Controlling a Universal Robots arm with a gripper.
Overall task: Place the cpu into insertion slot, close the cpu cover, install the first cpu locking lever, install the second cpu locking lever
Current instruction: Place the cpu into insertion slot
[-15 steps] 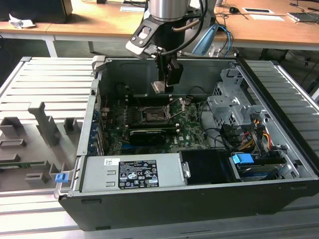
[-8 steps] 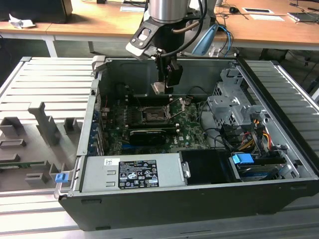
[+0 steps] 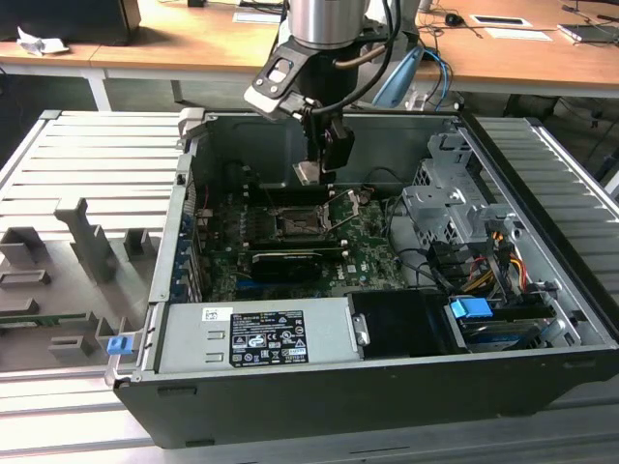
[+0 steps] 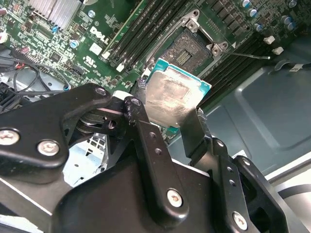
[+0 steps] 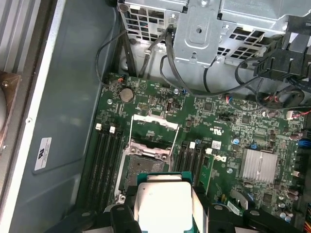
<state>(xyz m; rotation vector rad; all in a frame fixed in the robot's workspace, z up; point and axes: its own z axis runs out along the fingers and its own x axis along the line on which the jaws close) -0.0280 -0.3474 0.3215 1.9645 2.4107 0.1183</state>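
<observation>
My gripper [image 3: 315,172] hangs inside the open computer case, shut on the cpu [image 3: 308,172], a small silvery square plate with a green edge. In both wrist views the cpu [image 4: 170,94] [image 5: 163,201] sits clamped between the two black fingers [image 4: 146,133]. The insertion slot [image 3: 298,224] [image 4: 194,48] [image 5: 136,167] lies open on the green board, a little below the cpu and toward the case's front. The cpu cover [image 5: 154,127] stands tilted open at the slot's right side. A thin locking lever [image 4: 249,56] sticks up beside the slot.
A memory module stands in front of the slot. Memory slots [image 5: 104,160] flank it on both sides. A metal drive cage [image 3: 450,208] with cables fills the exterior view's right side. A power supply [image 3: 256,333] sits at the front.
</observation>
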